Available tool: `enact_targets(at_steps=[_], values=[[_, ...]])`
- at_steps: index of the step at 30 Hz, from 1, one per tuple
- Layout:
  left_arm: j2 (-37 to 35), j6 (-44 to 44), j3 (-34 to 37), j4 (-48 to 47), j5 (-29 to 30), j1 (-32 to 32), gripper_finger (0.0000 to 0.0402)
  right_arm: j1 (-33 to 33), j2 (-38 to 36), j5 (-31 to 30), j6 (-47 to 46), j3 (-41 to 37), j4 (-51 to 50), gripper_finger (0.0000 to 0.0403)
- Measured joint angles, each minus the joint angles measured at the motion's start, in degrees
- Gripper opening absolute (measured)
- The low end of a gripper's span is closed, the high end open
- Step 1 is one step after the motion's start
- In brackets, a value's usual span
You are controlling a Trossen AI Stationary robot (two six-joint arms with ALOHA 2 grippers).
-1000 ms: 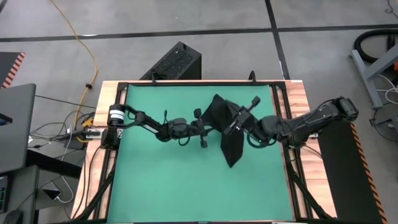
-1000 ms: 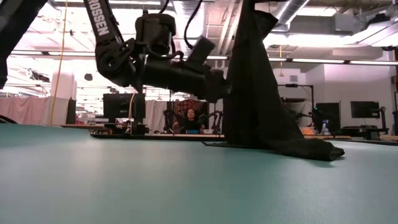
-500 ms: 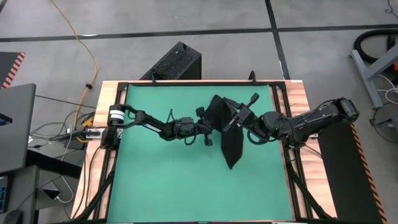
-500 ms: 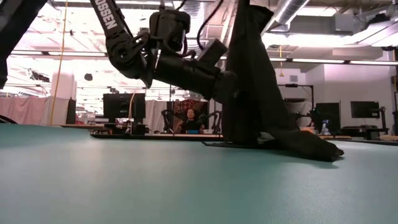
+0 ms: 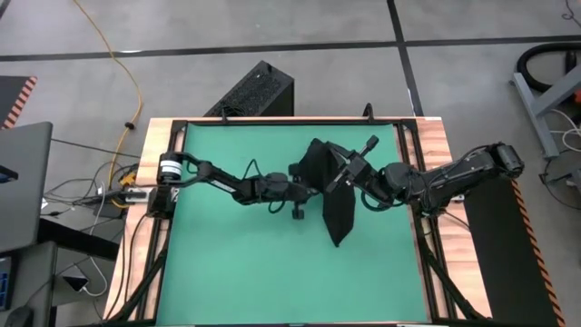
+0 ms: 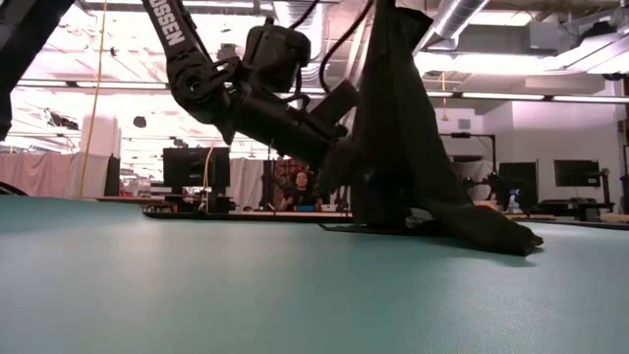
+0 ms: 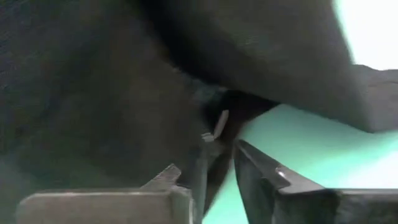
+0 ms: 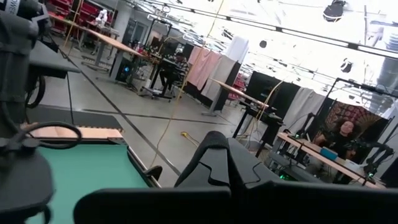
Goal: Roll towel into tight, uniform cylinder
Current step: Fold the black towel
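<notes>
Your towel (image 5: 334, 186) sits just right of centre in the high view, on the right half of the green mat (image 5: 236, 263). It is lifted, not flat: the low view shows it hanging as a tall dark drape (image 6: 398, 128) from the top of the frame, with only its lower hem touching the mat and a tail trailing out toward the right of the frame.

Your right gripper (image 5: 349, 173) holds the towel's upper part, clenched on the cloth, with the arm reaching in from the right edge of the table (image 5: 436, 163). In the right wrist view its fingers (image 8: 214, 165) are pinched together.

Your left gripper (image 5: 307, 186) is at the towel's left edge, arm stretched across the mat from the left side. In the left wrist view the fingers (image 7: 261, 171) stand a little apart with black cloth (image 7: 124, 93) filling most of the frame and a small white tag (image 7: 219, 124) just ahead of them; you cannot tell whether they have pinched anything.

For room, the whole lower half of the mat in the high view is bare green, and so is its upper left. The towel's upper corner lies near the mat's top edge. A black ribbed box (image 5: 254, 91) stands on the floor beyond the table's top edge.
</notes>
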State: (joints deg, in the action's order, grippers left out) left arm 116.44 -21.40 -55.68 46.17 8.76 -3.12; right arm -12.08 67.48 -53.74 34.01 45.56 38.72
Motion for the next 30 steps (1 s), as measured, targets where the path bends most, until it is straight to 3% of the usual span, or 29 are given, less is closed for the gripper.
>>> enact_targets(at_steps=[4, 11, 16, 24, 30], values=[[0.0, -3.97, 0.0, 1.31, 0.65, 1.18, 0.013, 0.25, 0.0, -0.07, 0.51, 0.0, 0.28, 0.0], [0.0, 0.34, 0.0, 3.69, 6.63, 1.52, 0.0195, 0.25, 0.0, -0.15, 0.49, 0.0, 1.3, 0.0], [0.0, 1.58, 0.0, 4.52, 10.99, 1.51, 0.0199, 0.25, 0.0, -0.1, 0.47, 0.0, 3.22, 0.0], [0.78, 4.57, -0.07, 8.21, 12.7, 2.25, 0.02, 0.41, 0.0, 1.2, 0.47, 0.0, 6.61, 0.0], [1.01, 1.14, -0.07, 10.31, 17.22, 3.67, 0.02, 2.76, 0.26, 6.86, -2.9, 0.0, 7.41, 0.0]])
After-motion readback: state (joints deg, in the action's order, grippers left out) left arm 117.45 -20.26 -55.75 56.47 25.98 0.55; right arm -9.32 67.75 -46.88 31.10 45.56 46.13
